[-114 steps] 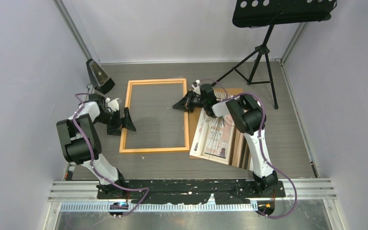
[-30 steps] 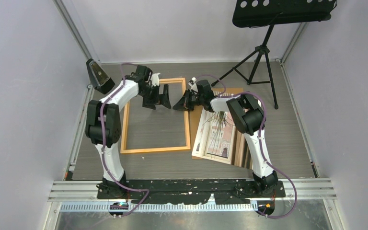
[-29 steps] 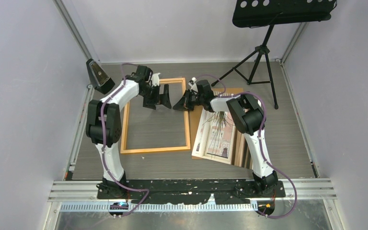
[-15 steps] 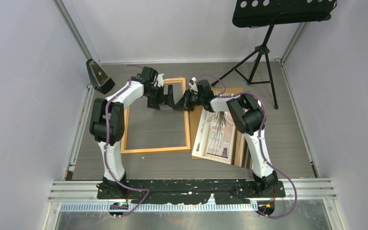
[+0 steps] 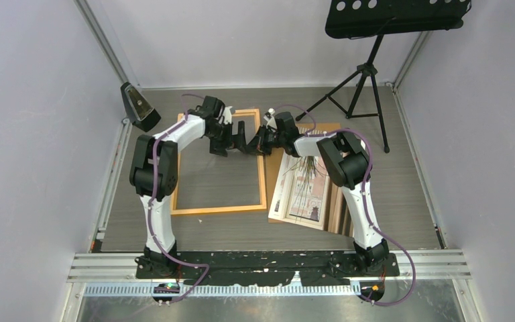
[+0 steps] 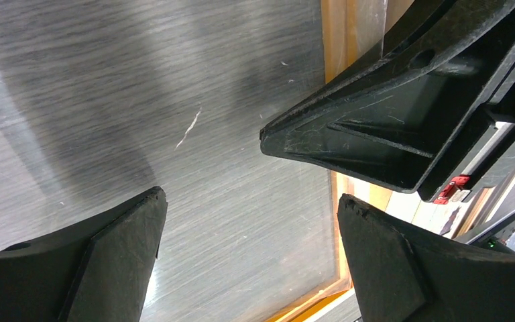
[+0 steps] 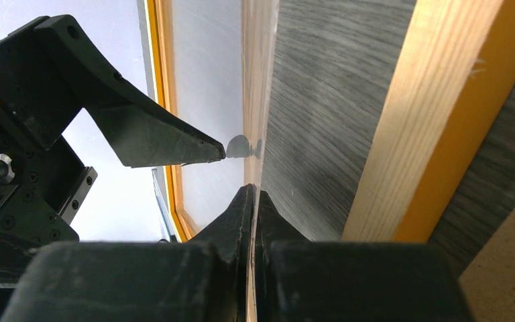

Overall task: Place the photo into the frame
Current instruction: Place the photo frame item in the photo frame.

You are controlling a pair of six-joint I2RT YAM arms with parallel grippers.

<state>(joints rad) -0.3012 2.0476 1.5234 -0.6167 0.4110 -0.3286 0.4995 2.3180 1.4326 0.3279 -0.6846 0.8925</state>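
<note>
The orange frame (image 5: 174, 168) lies flat left of centre; its rail also shows in the left wrist view (image 6: 335, 67) and the right wrist view (image 7: 409, 134). The photo (image 5: 305, 184) lies face up to its right, on the brown backing board (image 5: 335, 127). My right gripper (image 5: 253, 144) is at the frame's right rail near the far corner, shut (image 7: 253, 191) on the edge of a clear sheet (image 7: 251, 100) that sits in the frame. My left gripper (image 5: 241, 137) is open and empty (image 6: 249, 198) just left of it, over the clear sheet (image 6: 241, 100), fingertips close to the right gripper's.
A black music stand (image 5: 365, 74) stands at the back right, its tripod legs on the table near the board. A small black wedge-shaped object (image 5: 137, 106) sits at the back left corner. Walls close in on three sides.
My left arm has swung from outside the frame's left rail up and right, over the frame, to just beside the right gripper. The right gripper has hardly moved.
</note>
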